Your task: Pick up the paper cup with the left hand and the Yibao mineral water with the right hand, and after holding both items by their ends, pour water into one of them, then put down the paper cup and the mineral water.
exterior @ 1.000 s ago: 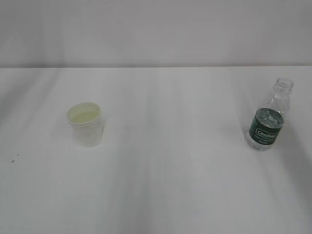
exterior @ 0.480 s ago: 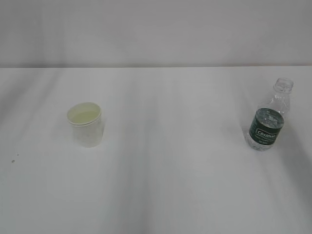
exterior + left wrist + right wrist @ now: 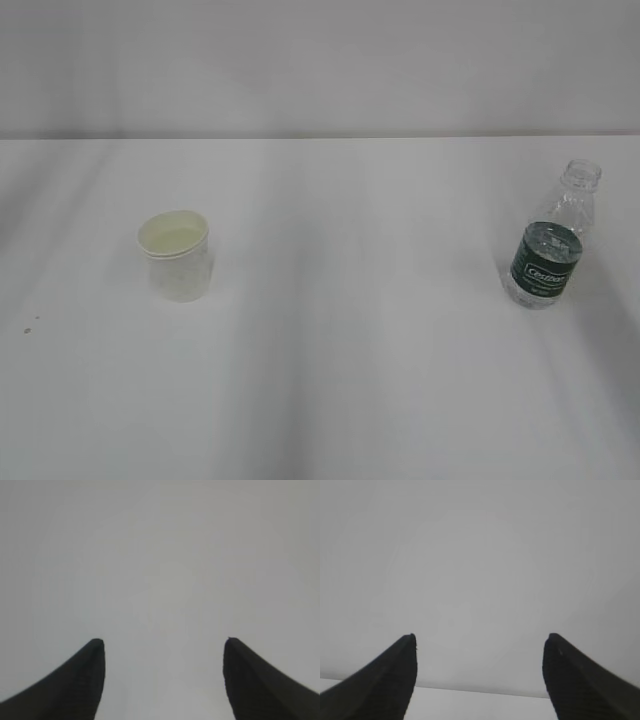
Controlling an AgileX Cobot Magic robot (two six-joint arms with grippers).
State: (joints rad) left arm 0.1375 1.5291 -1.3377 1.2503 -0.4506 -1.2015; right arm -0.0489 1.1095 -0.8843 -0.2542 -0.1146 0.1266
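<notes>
Exterior view shows me the paper cup (image 3: 176, 256) upright at the table's (image 3: 340, 380) left and the water bottle (image 3: 552, 240) upright far right, well apart, no arm in sight. Left wrist view: my left gripper (image 3: 164, 642) gapes wide, empty, over bare grey. Right wrist view: the right gripper (image 3: 480, 639) likewise, wide and empty. I'd approach each low and level, straddling the body before closing.
</notes>
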